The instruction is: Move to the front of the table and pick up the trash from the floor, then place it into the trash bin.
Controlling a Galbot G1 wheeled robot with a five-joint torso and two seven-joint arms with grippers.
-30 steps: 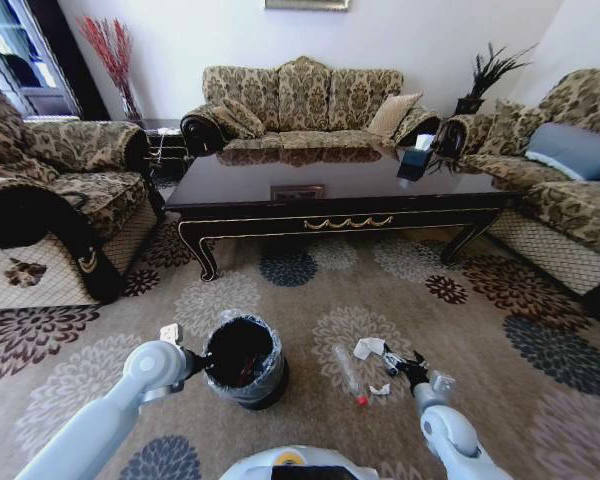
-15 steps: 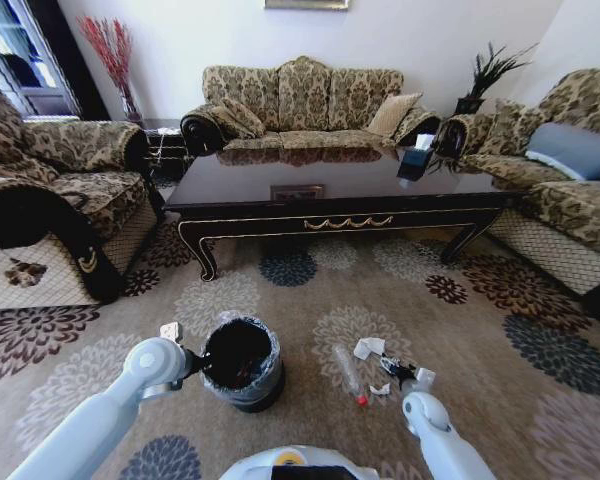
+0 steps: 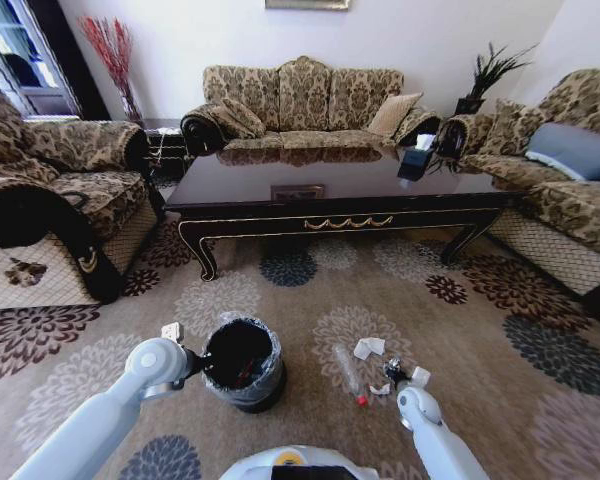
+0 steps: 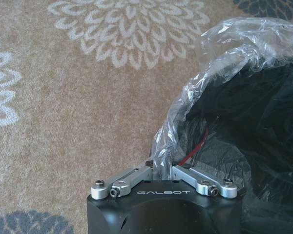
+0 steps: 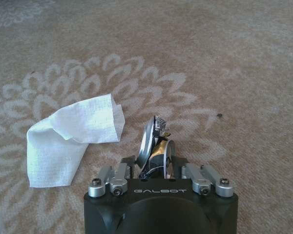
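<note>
Floor (image 3: 310, 300): patterned carpet, with the robot already stationed in front of the surface (image 3: 340, 185), so the approach looks complete. Bin (image 3: 242, 362): black, clear-lined, standing on the floor just beside the left arm; dark inside with a red strand visible, otherwise contents hard to make out. Left claw (image 4: 160, 171): pinched narrow onto the liner (image 4: 219, 63) at the bin's rim, apparently steadying it. Right claw (image 5: 154, 153): low over the floor, closed on a small shiny crumpled scrap (image 5: 154, 139) that juts from between its fingers. Trash on the floor: a white paper (image 3: 369, 347) near the right claw, a clear plastic bottle between paper and bin, a red cap (image 3: 361, 400) at the bottle's near end, and a small white piece (image 3: 379, 390) beside it. Progress, by judgement: one scrap gripped but not yet binned, several pieces left to collect, so the task is at an early-to-middle stage. Views compared: the head view gives the whole layout, bin, arms and scattered trash together; the right wrist view gives the held scrap and the paper's (image 5: 71, 139) folded weave up close; the left wrist view gives the grip on the liner and the bin's interior.
</note>
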